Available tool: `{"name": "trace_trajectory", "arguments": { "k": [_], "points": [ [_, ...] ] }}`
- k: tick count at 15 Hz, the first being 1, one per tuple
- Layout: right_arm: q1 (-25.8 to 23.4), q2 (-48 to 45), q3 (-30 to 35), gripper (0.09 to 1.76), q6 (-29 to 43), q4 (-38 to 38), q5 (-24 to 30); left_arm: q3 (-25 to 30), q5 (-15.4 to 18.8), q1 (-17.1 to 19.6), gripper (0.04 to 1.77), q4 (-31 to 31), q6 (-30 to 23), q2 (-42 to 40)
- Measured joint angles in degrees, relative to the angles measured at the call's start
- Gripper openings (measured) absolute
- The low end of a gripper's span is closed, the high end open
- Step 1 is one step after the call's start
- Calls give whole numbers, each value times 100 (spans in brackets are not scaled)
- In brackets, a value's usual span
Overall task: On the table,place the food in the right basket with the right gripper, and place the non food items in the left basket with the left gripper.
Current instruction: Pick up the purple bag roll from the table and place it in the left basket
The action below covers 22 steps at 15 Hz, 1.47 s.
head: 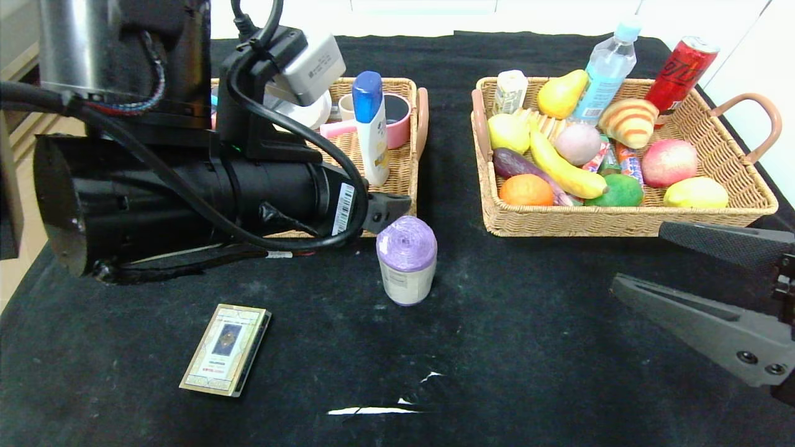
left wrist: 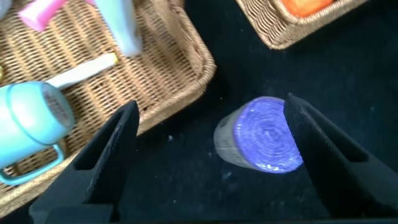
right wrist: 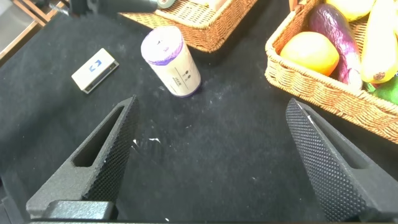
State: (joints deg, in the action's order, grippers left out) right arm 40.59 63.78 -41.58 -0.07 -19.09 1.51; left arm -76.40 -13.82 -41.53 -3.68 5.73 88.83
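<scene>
A purple roll of bags (head: 407, 261) stands upright on the black table just in front of the left basket (head: 407, 180). My left gripper (left wrist: 211, 106) hangs open over it. The roll (left wrist: 267, 134) lies between the fingers, close to one fingertip (left wrist: 298, 118), and nothing is gripped. A flat gold card box (head: 227, 357) lies at the front left of the table. The right basket (head: 621, 220) holds a banana (head: 565, 167), an orange (head: 526, 189) and other food. My right gripper (head: 640, 257) hovers open and empty at the front right, off the table surface.
The left basket holds a white bottle with a blue cap (head: 371, 127), a pink cup (head: 397, 118) and a light blue cup (left wrist: 31, 121). A water bottle (head: 605, 71) and a red can (head: 680, 71) stand at the back of the right basket. The left arm's body hides much of the left basket.
</scene>
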Motion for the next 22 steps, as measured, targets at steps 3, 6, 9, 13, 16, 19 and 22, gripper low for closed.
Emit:
{"name": "trace_trajectory", "arguments": {
  "k": [3,6,9,13,16,19,22],
  "points": [
    [-7,-22,-1,171,0,-1,2,-207,-157,-269,169,-304,7,166],
    [-24,-44,-9,171,2,-1,2,-308,-196,-455,170,-310,0,343],
    [-35,-59,-9,171,0,-1,2,-339,-207,-491,170,-306,-24,499],
    [-38,-63,-9,171,0,-1,2,-334,-207,-463,170,-246,-52,678],
    [-35,-66,-9,171,-2,-1,2,-282,-207,-438,171,-227,-107,794],
    [-39,-74,-9,171,0,-1,2,-262,-191,-391,171,-224,-135,868],
    [-44,-91,-9,171,-2,-4,5,-246,-180,-336,171,-218,-144,940]
  ]
}}
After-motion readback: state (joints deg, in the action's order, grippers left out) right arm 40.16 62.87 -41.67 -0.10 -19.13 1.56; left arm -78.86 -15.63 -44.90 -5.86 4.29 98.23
